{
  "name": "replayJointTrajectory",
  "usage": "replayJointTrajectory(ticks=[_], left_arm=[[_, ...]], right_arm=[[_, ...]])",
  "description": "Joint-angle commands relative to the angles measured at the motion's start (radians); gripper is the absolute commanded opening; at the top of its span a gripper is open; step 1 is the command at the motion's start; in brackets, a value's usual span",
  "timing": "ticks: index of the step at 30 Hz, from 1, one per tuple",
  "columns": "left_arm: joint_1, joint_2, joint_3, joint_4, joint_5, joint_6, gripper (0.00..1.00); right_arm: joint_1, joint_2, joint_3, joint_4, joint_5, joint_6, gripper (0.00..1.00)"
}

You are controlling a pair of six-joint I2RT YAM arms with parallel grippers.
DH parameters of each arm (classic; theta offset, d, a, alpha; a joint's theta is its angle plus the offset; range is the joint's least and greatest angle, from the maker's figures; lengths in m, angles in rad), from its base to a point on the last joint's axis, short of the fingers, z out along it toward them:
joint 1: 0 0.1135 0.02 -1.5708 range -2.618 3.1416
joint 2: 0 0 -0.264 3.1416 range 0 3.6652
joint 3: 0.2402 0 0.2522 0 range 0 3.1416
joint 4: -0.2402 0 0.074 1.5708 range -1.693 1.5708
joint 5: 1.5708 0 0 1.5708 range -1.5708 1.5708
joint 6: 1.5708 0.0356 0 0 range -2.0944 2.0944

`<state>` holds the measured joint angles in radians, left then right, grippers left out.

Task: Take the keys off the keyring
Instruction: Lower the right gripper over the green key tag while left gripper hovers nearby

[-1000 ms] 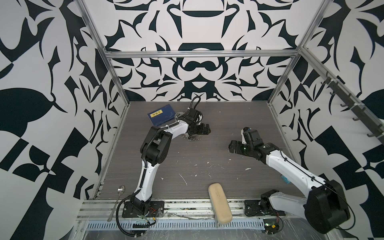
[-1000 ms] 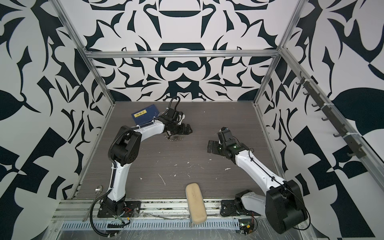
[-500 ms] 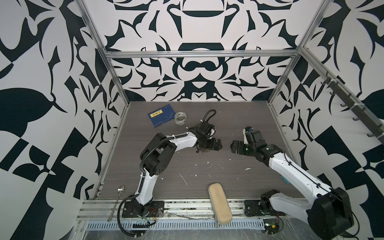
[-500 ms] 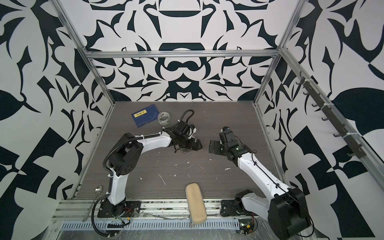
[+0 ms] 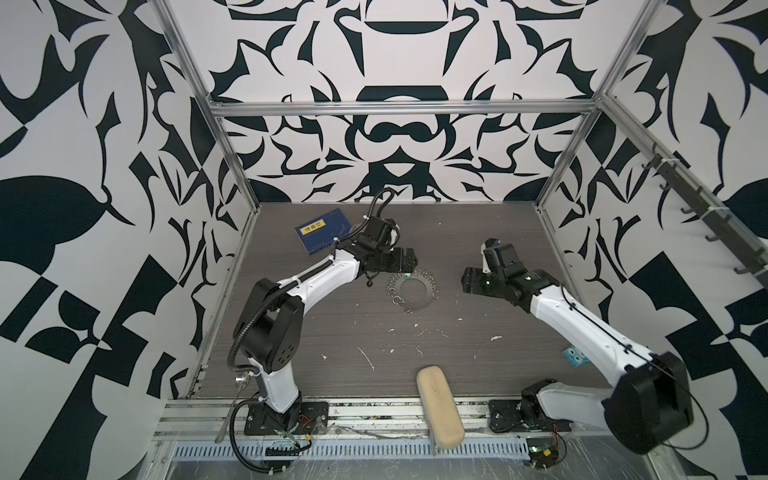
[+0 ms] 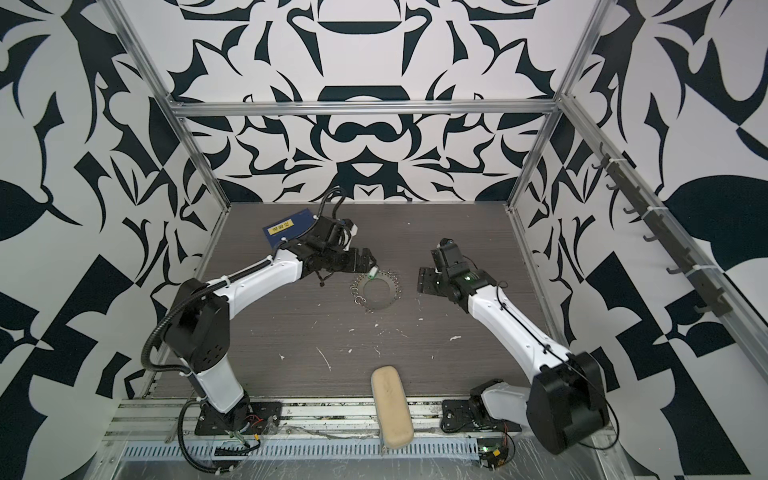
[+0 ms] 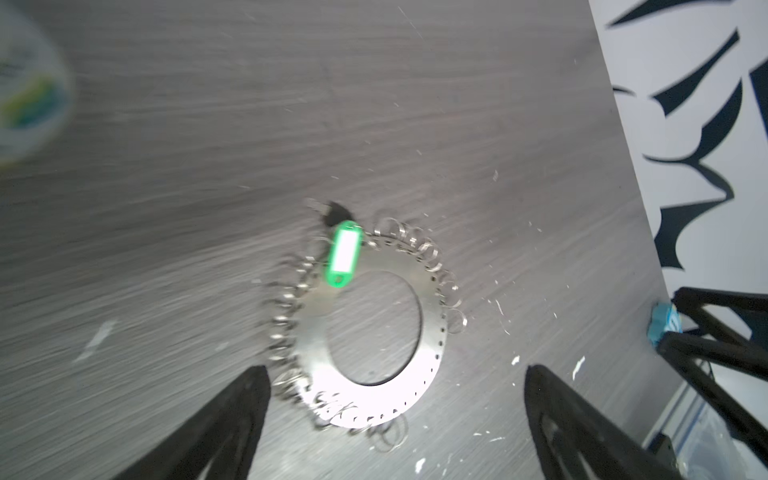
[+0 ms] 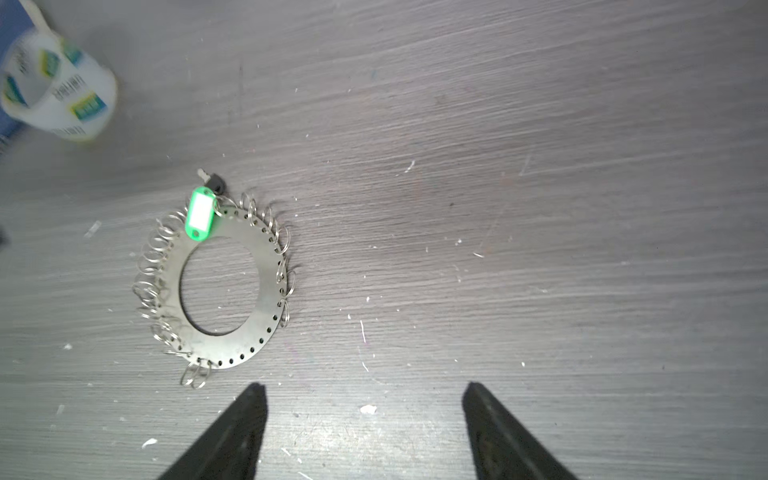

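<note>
the keyring point(image 5: 420, 302), a large flat grey metal disc with a wide round hole and a fringe of small silver wire loops point(image 8: 151, 253) along its outer rim, lies flat on the dark grey wood-grain table point(image 5: 332, 324), a little behind the middle in both top views. the keys point(image 8: 200, 212), a small green plastic tag with a white patch and a dark-headed bit at one end, rest at the disc's far left side. the tag overlaps the metal rim and the dark bit lies just outside it on the table.

the left gripper point(image 5: 410, 261) hangs just behind the keyring, close to the green tag, its black fingers spread wide with nothing between them. in the blurred left wrist view the keyring point(image 7: 434, 328) shows between the two fingertips point(image 7: 245, 399); whether they touch the metal i cannot tell. the right gripper point(image 5: 468, 281) sits to the right of the keyring, apart from it. its jaws are parted too, with only bare table between them in the right wrist view.

a clear tape roll point(image 8: 58, 95) with printed labels stands beyond the keys, by a blue booklet point(image 5: 322, 230) with a yellow label. a beige oblong case point(image 5: 439, 409) lies at the table's front edge.
</note>
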<state>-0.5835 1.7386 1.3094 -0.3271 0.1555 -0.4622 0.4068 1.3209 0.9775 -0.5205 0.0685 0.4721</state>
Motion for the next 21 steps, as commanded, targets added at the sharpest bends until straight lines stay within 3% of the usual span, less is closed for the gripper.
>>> replayJointTrajectory(ticks=[1, 10, 21], left_arm=[[0.051, -0.034, -0.076, -0.047, -0.004, 0.001, 0.99], [0.141, -0.119, -0.217, -0.017, 0.024, 0.000, 0.99], [0.210, -0.242, -0.345, -0.013, 0.028, -0.001, 0.99]], right_arm=[[0.076, 0.110, 0.135, -0.035, 0.057, 0.002, 0.73], [0.214, 0.483, 0.469, -0.103, 0.152, 0.050, 0.57], [0.280, 0.749, 0.729, -0.133, 0.157, 0.098, 0.52]])
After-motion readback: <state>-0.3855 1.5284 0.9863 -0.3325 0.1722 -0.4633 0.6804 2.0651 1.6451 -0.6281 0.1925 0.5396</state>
